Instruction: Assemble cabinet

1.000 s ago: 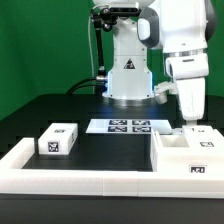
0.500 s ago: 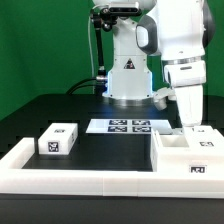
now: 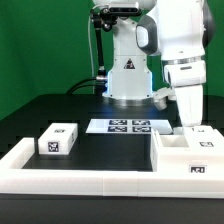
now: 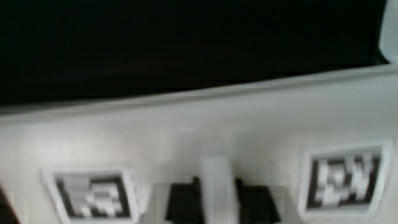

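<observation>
The large white cabinet block (image 3: 188,156), open on top and tagged on its front, sits on the exterior view's right. My gripper (image 3: 190,127) reaches straight down behind it. In the blurred wrist view the two dark fingertips (image 4: 185,196) stand close on either side of the thin upright grip of a separate white piece behind this block (image 4: 196,120), with a tag on each side; the gripper (image 4: 219,196) looks shut on that grip. A small white cabinet block (image 3: 57,140) with a tag lies alone on the exterior view's left.
The marker board (image 3: 128,126) lies flat on the black table in front of the robot base (image 3: 128,78). A long low white border rail (image 3: 80,178) runs along the front and up the left side. A green backdrop stands behind.
My gripper has come down a little behind the large block since one second ago; it has not moved in the last half second. The blocks have not moved.
</observation>
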Available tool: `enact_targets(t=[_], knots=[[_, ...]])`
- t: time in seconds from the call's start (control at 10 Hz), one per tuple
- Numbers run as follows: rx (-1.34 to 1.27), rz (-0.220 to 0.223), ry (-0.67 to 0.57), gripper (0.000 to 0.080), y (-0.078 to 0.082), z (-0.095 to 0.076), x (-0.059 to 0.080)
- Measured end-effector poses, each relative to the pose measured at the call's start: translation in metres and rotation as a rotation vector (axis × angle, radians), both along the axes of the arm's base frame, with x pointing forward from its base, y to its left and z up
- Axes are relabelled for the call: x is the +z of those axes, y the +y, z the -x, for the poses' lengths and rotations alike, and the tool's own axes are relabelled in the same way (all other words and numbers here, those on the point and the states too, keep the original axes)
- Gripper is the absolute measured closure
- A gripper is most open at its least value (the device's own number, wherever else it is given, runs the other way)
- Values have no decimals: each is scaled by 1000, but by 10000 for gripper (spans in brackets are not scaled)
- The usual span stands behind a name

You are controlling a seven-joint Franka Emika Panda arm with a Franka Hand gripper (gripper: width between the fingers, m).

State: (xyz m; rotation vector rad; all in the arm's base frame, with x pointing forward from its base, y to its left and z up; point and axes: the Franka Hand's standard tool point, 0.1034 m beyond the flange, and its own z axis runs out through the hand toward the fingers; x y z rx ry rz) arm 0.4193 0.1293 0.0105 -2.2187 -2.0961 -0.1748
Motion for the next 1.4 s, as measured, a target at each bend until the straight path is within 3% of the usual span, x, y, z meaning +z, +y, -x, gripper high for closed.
enact_targets(t=[0.5, 0.8, 1.0, 1.4], knots=[[4, 2, -1, 738, -2, 1, 1], [21, 50, 8, 737, -29, 12, 21], [34, 90, 1, 737, -47, 1, 43], [33, 90, -8, 737, -55, -5, 45]])
